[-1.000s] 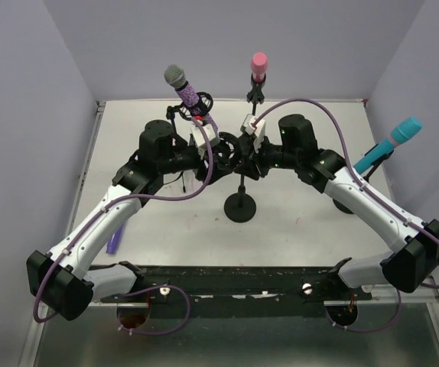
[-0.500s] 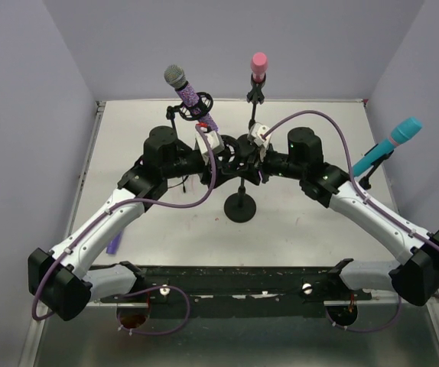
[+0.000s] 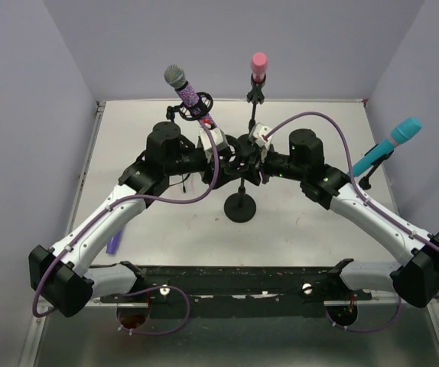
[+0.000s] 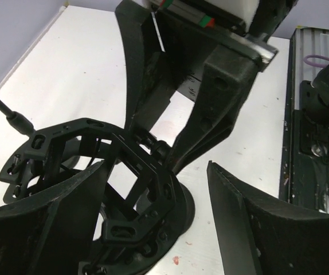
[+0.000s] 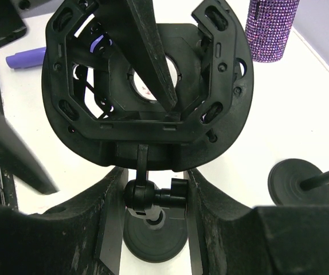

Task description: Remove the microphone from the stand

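Note:
A black stand point(image 3: 240, 205) at the table's middle carries an empty black shock-mount ring point(image 3: 233, 151). My left gripper point(image 3: 226, 150) is open; in the left wrist view point(image 4: 157, 167) the ring's rim point(image 4: 136, 172) lies between its fingers. My right gripper point(image 3: 247, 156) is shut on the stand's swivel joint point(image 5: 153, 197) just below the ring point(image 5: 147, 123). A purple glitter microphone point(image 3: 189, 92) sits in its own mount at the back left, and also shows in the right wrist view point(image 5: 273, 28). A pink microphone point(image 3: 258, 65) stands at the back centre, a teal one point(image 3: 391, 144) at the right.
A purple pen point(image 3: 114, 241) lies on the table at the left, also showing in the right wrist view point(image 5: 27, 57). Another stand's round base point(image 5: 299, 183) sits to the right of my right gripper. Purple cables loop over both arms. Walls close the table on three sides.
Both grippers have stayed at the centre stand's mount. The left wrist moved a little right and the right arm shifted right and lower.

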`<state>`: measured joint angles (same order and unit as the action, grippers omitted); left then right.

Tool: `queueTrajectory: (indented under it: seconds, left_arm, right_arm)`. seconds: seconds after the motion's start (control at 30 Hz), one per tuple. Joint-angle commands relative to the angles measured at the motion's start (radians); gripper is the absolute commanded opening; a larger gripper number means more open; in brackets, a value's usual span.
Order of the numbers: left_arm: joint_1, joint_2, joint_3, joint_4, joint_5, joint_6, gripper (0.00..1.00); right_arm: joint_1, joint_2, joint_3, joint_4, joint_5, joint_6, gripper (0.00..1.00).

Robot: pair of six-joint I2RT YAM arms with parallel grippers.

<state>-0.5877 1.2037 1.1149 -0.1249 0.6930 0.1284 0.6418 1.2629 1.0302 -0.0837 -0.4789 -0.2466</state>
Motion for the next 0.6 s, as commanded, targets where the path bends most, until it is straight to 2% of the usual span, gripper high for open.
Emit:
queueTrajectory:
  seconds: [0.0, 0.17, 0.3, 0.37, 0.5, 0.57]
  left_arm:
    - [-0.006, -0.056, 0.065, -0.117, 0.051, 0.033, 0.82]
    - [-0.006, -0.248, -0.012, -0.016, 0.020, 0.112, 0.96]
    - [-0.004, -0.357, -0.073, -0.136, 0.053, 0.266, 0.98]
    - [-0.004, -0.423, -0.168, -0.173, 0.053, 0.330, 0.96]
    - [-0.009, -0.594, -0.479, 0.005, -0.010, 0.260, 0.95]
    - [-0.021, -0.621, -0.599, 0.172, -0.048, 0.188, 0.95]
  right_arm:
    - [0.007, 0.064, -0.012, -0.389, 0.066, -0.049, 0.01]
    - [0.006, 0.082, 0.128, -0.450, 0.034, -0.036, 0.01]
    - [0.004, 0.092, 0.171, -0.456, 0.003, -0.040, 0.01]
    - [-0.001, 0.087, 0.172, -0.443, -0.019, -0.037, 0.01]
    - [-0.021, 0.059, 0.157, -0.396, -0.065, 0.024, 0.01]
    - [-0.031, 0.037, 0.139, -0.360, -0.089, 0.078, 0.01]
